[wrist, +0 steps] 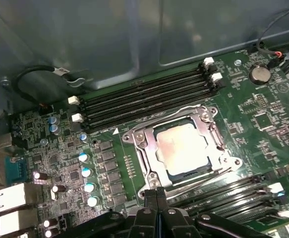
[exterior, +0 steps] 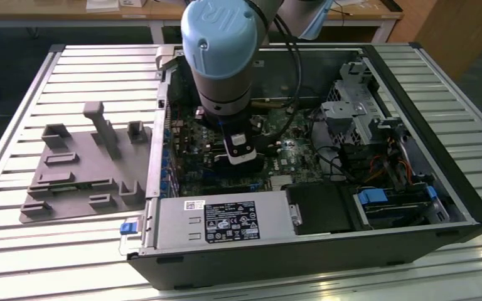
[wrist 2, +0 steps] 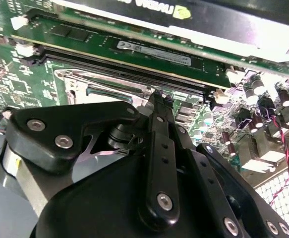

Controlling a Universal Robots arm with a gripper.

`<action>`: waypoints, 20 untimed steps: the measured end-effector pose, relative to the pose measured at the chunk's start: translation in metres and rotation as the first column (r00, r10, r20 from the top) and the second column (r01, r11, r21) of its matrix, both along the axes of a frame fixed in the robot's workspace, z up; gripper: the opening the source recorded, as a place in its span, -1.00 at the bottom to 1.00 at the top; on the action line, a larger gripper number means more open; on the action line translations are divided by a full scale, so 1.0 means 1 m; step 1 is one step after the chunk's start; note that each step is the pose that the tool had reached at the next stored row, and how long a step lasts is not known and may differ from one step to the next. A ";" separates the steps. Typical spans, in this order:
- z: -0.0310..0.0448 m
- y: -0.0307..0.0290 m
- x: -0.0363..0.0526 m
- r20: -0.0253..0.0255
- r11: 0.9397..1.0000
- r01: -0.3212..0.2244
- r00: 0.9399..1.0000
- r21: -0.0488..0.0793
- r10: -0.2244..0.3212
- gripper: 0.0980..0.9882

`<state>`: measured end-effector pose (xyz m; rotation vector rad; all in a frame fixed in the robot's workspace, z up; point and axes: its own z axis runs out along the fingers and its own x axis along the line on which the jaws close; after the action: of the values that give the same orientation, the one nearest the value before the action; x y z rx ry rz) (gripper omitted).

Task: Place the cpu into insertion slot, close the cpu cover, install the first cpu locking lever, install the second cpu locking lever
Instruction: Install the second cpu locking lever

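With the dull silver square cpu [wrist: 183,146] seated under the thin silvery metal cpu cover [wrist: 146,151], the black tool [wrist: 156,192], fingers pressed together and empty, needed a straight, gentle push on a lever.

arm joint cap [exterior: 216,31]: pale blue rounded dome, raised lettering showing on top
arm body [exterior: 223,94]: grey metal cylinder sitting under the cap, darker black band at its base
wrist mount [exterior: 239,145]: white and black block hanging below the cylinder
cable [exterior: 294,56]: black, running alongside the arm
gripper [wrist 2: 156,101]: matte black linkage plates, rounded edges, silver screw heads showing at the pivots in both wrist views
gripper base [wrist 2: 15,173]: grey metal ring showing behind the black plates
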<state>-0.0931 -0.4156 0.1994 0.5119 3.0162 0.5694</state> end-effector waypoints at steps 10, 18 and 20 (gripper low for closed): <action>-0.0080 0.0000 -0.0038 0.000 1.000 0.000 1.000 0.018 0.000 -0.98; -0.0116 0.0011 -0.0064 0.000 0.999 0.000 1.000 0.040 0.000 -0.98; -0.0125 0.0011 -0.0065 0.000 0.999 0.000 1.000 0.041 0.000 -0.98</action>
<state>-0.0996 -0.4145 0.1869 0.5137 3.0104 0.6319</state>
